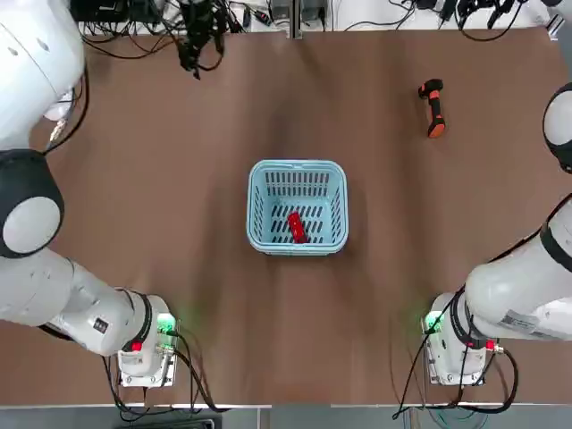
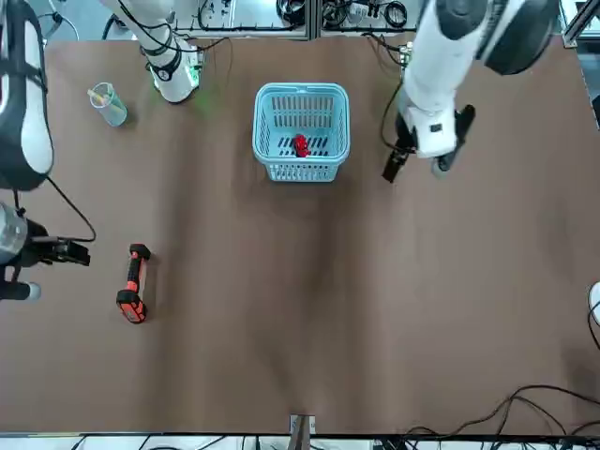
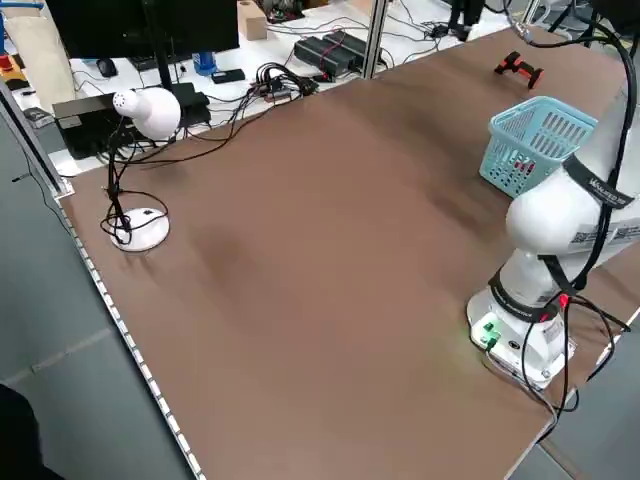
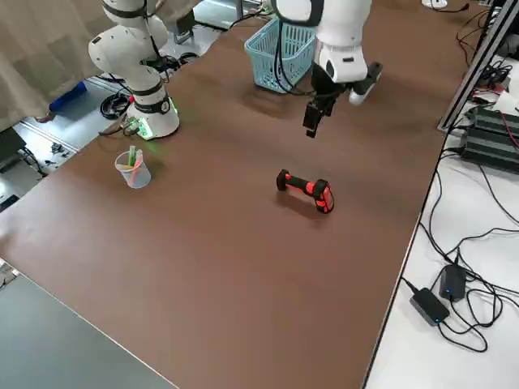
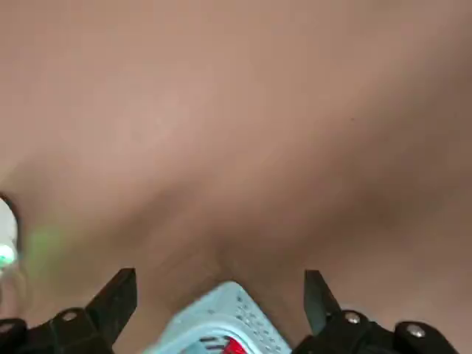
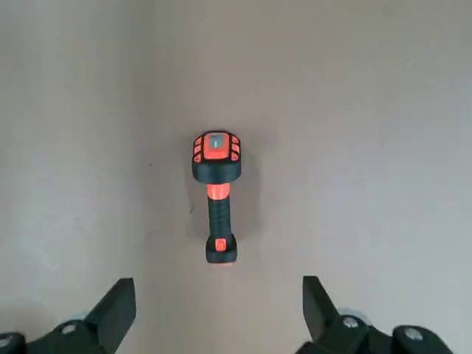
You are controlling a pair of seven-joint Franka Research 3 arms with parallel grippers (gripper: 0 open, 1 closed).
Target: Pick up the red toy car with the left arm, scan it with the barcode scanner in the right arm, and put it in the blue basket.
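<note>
Glossy red toy car, rounded, in slotted blue plastic basket. My left hand, beyond basket, and right hand, near scanner, both wide, holding nothing.

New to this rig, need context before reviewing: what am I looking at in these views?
Two white robot arms stand side by side at a brown table. The top view looks straight down; the front view faces the robot; two side views look down diagonally; each wrist view shows that arm's own fingers.

On the table: a light blue basket with the red toy car inside, the barcode scanner lying down, and a cup of pens.

The left gripper is open, above the table on the basket's left. The right gripper is open, on the scanner's side. Neither holds anything.
</note>
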